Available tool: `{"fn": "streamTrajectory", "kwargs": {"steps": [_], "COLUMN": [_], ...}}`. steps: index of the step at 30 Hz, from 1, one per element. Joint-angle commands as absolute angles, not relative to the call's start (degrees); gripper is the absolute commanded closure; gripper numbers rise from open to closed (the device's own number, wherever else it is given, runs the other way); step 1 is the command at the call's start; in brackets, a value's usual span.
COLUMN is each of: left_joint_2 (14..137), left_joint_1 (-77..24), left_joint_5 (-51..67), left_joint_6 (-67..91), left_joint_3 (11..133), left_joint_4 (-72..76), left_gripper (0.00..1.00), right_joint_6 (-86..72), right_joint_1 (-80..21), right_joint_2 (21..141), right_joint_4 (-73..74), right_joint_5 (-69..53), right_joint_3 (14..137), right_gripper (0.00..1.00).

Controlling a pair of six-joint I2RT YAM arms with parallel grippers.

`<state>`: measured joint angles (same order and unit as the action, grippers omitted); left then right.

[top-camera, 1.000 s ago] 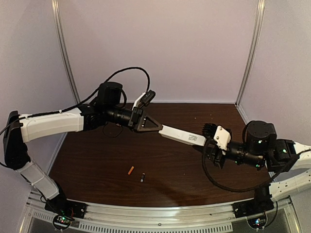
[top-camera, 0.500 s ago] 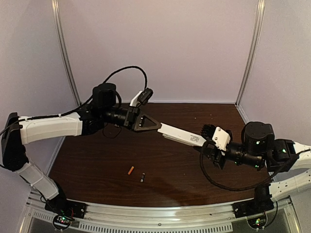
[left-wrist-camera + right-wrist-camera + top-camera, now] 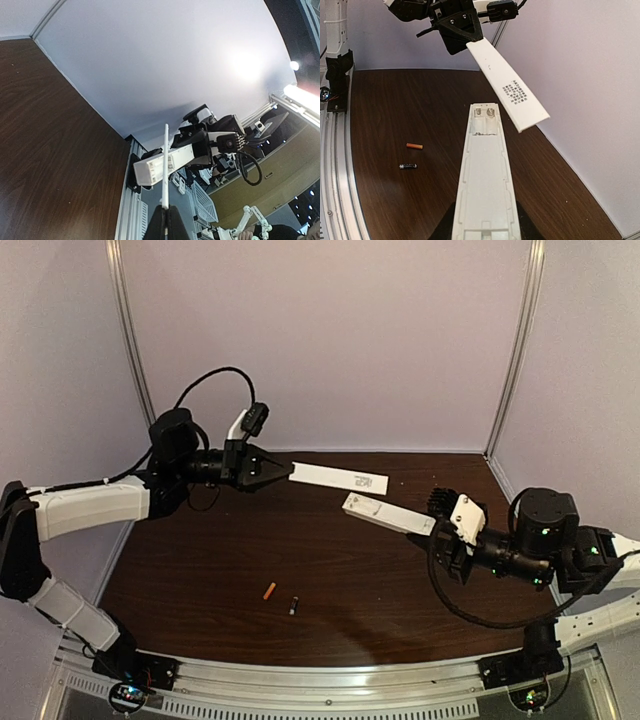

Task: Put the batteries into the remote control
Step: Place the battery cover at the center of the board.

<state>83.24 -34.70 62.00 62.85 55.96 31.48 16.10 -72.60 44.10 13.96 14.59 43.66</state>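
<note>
Top external view: the left hand (image 3: 281,469) is pinched together on one short end of the battery cover (image 3: 340,478). This is a thin white panel with a block of small print near its free end. It sticks out from the fingertips, raised off the worktop (image 3: 200,560). The left wrist view shows the panel edge-on, a thin white line rising from between the closed fingers (image 3: 172,224).

The right hand (image 3: 438,531) is clamped on the near end of the remote control (image 3: 386,514), also held in the air. The long body points away from this hand, toward the left hand. In the right wrist view the back faces up and the battery compartment (image 3: 484,120) lies open at the far end, two bays showing. The cover's free end hangs just past that end, close but apart.

Both batteries lie on the worktop, left of the remote as the right hand sees it and well apart from both hands. The orange battery (image 3: 269,591) lies farther from that hand. The black battery (image 3: 293,606) lies nearer. They are close together, not touching.
</note>
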Motion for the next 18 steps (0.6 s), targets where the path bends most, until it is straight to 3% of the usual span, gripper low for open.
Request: {"fn": "streamTrajectory", "kwargs": {"steps": [1,4,10,18], "left_joint_2": [82.3,83.0,87.7,98.2], "left_joint_1": [-29.5,-25.9,-21.8,-21.0], "left_joint_5": [60.6,57.9,48.3,45.0], "left_joint_6": [64.8,64.2,52.4,48.5], "left_joint_3": [53.0,50.6,48.7,48.3], "left_joint_4": [36.6,35.4,15.7,14.7], "left_gripper": [1.00,1.00,1.00,1.00], "right_joint_6": [15.2,15.3,15.1,15.2], "right_joint_1": [-72.4,-72.4,-72.3,-72.3], "right_joint_2": [43.3,42.8,44.6,47.3], "right_joint_4": [15.1,15.7,17.9,17.6], "right_joint_5": [16.2,14.6,7.3,2.7], "right_joint_3": [43.5,43.7,45.4,46.7], "right_gripper": [1.00,1.00,1.00,1.00]}}
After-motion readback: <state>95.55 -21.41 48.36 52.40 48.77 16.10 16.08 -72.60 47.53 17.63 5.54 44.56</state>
